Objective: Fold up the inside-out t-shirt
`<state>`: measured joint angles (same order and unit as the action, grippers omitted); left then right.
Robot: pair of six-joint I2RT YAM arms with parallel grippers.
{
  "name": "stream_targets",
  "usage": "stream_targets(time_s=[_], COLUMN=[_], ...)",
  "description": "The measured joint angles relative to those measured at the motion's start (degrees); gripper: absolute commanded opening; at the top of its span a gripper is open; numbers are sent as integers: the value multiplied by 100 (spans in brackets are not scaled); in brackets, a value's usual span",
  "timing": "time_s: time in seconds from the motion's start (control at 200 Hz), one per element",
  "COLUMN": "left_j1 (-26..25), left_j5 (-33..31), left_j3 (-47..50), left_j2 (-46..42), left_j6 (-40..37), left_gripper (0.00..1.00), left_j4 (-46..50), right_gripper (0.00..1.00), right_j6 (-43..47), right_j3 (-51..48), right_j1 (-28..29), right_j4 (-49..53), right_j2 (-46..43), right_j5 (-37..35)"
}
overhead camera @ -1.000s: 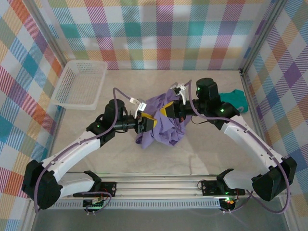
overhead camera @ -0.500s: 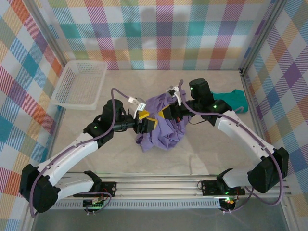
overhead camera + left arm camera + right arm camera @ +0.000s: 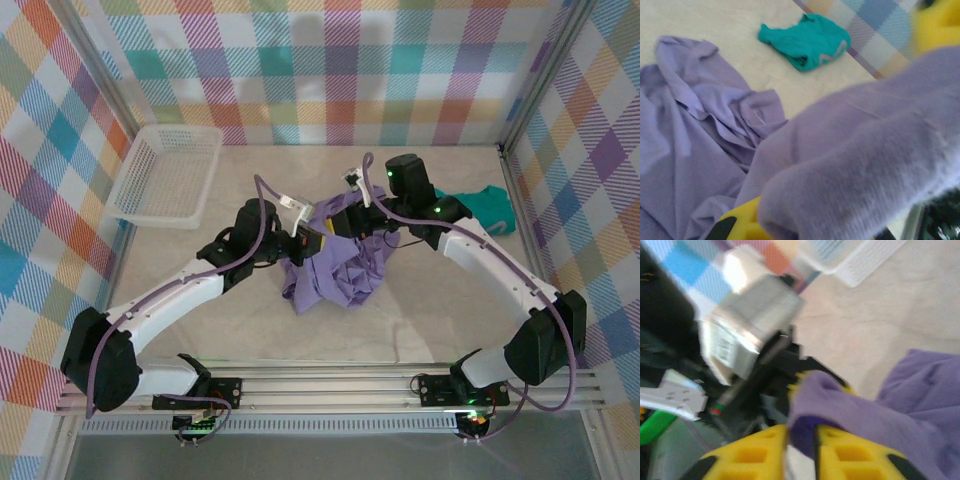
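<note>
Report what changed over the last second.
The left pincer shut on a fold of the purple shirt. The right pincer moved left to meet it, cloth still between its fingers. Teal garment and basket stayed put.

On the table (image 3: 400, 330), t-shirt (image 3: 335, 275) centre; basket (image 3: 165, 175) behind-left; smaller garment (image 3: 490, 208) right of it.

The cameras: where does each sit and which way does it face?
Top external: above, behind the arms, looking down; shows both arms, left claw, right claw at the t-shirt.
Left wrist: on the left arm, facing the teal garment; yellow fingers show.
Right wrist: on the right arm, facing the basket; yellow fingers show.
Shared: both wrist views show the t-shirt.
</note>
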<state>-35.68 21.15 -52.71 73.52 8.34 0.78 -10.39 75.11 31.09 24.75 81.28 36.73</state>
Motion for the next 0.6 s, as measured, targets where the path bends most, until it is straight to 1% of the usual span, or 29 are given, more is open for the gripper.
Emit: stream_targets(time_s=[0.07, 0.145, 0.28, 0.365, 0.45, 0.6], left_j1=[24, 35, 35, 35, 35, 35], left_j5=[-173, -291, -396, -431, -431, -428], left_j3=[146, 356, 632, 732, 756, 756], left_j2=[-175, -417, -748, -866, -901, -905], left_j6=[170, 306, 452, 516, 560, 581], left_gripper=[0, 0, 0, 0, 0, 0], left_j4=[-162, -289, -420, -426, -433, -444], right_gripper=[35, 37, 40, 42, 45, 49], right_j6=[-48, -122, -382, -647, -951, -1392], right_j3=[-111, -485, -1246, -1617, -1884, -1956], right_j1=[-15, -33, -31, -33, -33, -31], right_j4=[-81, -201, -407, -645, -951, -1537], right_j2=[-98, -376, -774, -769, -614, -144], right_j5=[-387, -726, -1023, -1078, -1012, -748])
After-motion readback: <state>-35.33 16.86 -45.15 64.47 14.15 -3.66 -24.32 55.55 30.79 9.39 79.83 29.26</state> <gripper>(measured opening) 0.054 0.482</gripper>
